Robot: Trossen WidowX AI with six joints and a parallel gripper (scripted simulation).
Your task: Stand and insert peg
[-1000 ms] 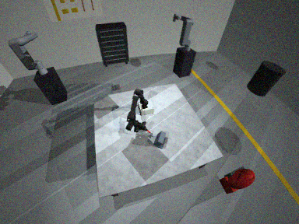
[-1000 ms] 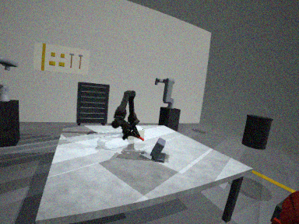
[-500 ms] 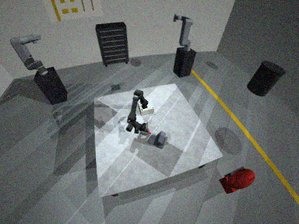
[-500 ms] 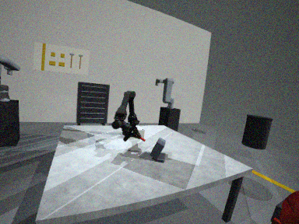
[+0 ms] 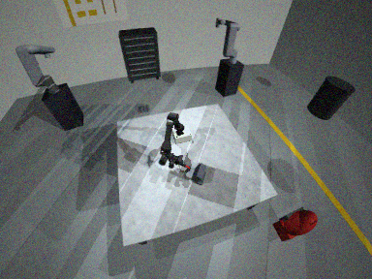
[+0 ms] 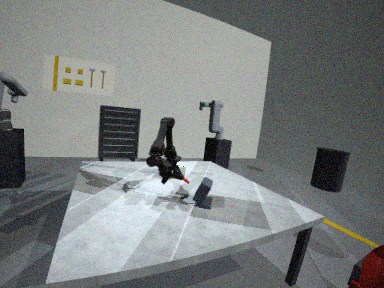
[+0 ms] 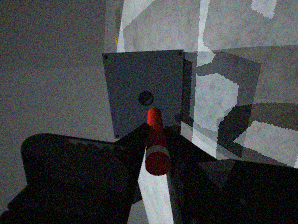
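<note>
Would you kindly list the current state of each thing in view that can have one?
Tool: shut on the peg, raised off the table.
Peg: held, plain end forward, white band near the tool, tip short of the hole, not yet inserted.
Hole: empty.
Sloped panel: standing on the table, facing the tool.

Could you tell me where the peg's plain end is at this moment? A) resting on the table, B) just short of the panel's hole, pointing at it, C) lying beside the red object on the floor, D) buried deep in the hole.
B: in the wrist view the red peg, clamped in the gripper, has its tip just below the hole in the panel, not inside.
</note>
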